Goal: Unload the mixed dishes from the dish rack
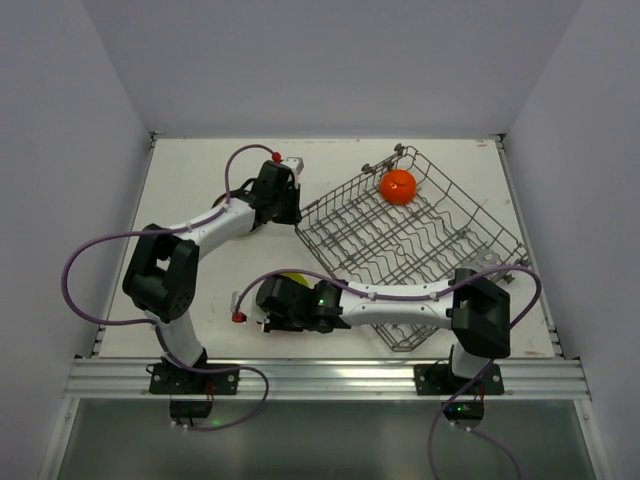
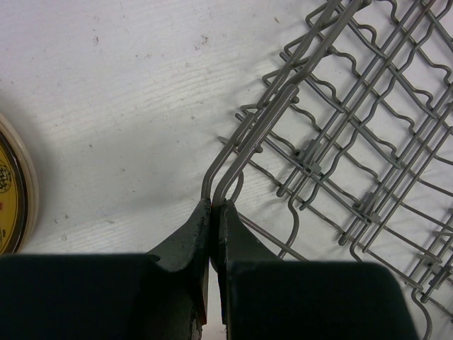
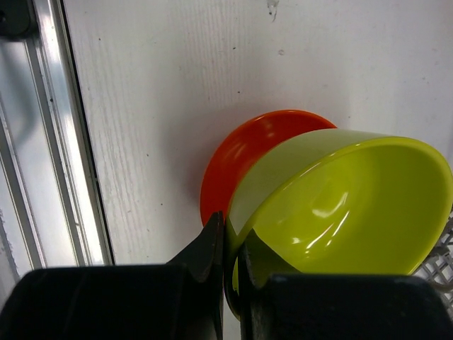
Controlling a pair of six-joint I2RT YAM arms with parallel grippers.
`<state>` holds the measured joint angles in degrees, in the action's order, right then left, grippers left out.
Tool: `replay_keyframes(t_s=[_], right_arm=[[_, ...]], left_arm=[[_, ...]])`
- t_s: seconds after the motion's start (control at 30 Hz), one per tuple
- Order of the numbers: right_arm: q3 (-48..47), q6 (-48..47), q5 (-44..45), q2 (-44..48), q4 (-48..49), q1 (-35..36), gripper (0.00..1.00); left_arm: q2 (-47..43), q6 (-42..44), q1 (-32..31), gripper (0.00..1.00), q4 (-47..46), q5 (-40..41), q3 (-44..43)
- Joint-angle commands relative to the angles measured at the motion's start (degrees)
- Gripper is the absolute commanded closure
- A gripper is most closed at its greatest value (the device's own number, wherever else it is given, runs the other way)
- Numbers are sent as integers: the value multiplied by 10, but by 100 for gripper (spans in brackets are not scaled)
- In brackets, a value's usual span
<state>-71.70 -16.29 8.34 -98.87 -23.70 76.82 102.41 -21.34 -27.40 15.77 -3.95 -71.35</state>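
Observation:
The grey wire dish rack (image 1: 420, 240) sits at the right of the table with one orange bowl (image 1: 398, 186) in its far part. My left gripper (image 2: 214, 205) is shut on a wire loop at the rack's (image 2: 340, 142) left corner; in the top view this left gripper (image 1: 296, 214) is at that corner. My right gripper (image 3: 230, 230) is shut on the rim of a yellow-green bowl (image 3: 347, 205), which is tilted over a second orange bowl (image 3: 241, 159) on the table. From above, the yellow-green bowl (image 1: 291, 279) peeks out beside the right gripper (image 1: 275, 305).
A plate with a yellow patterned face and cream rim (image 2: 13, 188) lies on the table left of the rack corner. The table's metal front rail (image 3: 49, 142) runs close to the bowls. A strip of rack wire (image 3: 446, 258) shows at the right.

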Motion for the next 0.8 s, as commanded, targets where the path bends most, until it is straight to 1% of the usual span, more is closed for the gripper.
replay_keyframes(t_s=[0.0,0.17,0.23,0.3,0.37,0.4,0.47,0.57,0.67,0.77], right_arm=[[-44,-16,16,-17,-30,3,98],[-50,-13,-1,-32,-33,3,94],[-56,-10,-5,-37,-41,3,90],[-63,-9,-3,-44,-47,4,84],[-65,-8,2,-47,-49,3,82],[-65,-8,3,-45,-50,3,77],[-66,-4,4,-42,-49,4,73],[-66,-1,2,-35,-49,4,61],[-70,2,3,-33,-55,4,57],[-73,7,4,-28,-64,5,57]], left_arm=[[1,-8,-8,100,4,-25,17],[-2,-8,-8,100,4,-26,17],[-3,-8,-8,100,4,-26,17],[-4,-8,-8,100,4,-26,18],[-5,-9,-8,100,4,-26,19],[-5,-8,-8,100,3,-26,19],[-6,-8,-8,100,3,-26,20],[-5,-8,-8,100,3,-27,19],[-6,-8,-8,100,2,-27,19],[-6,-8,-8,100,2,-27,20]])
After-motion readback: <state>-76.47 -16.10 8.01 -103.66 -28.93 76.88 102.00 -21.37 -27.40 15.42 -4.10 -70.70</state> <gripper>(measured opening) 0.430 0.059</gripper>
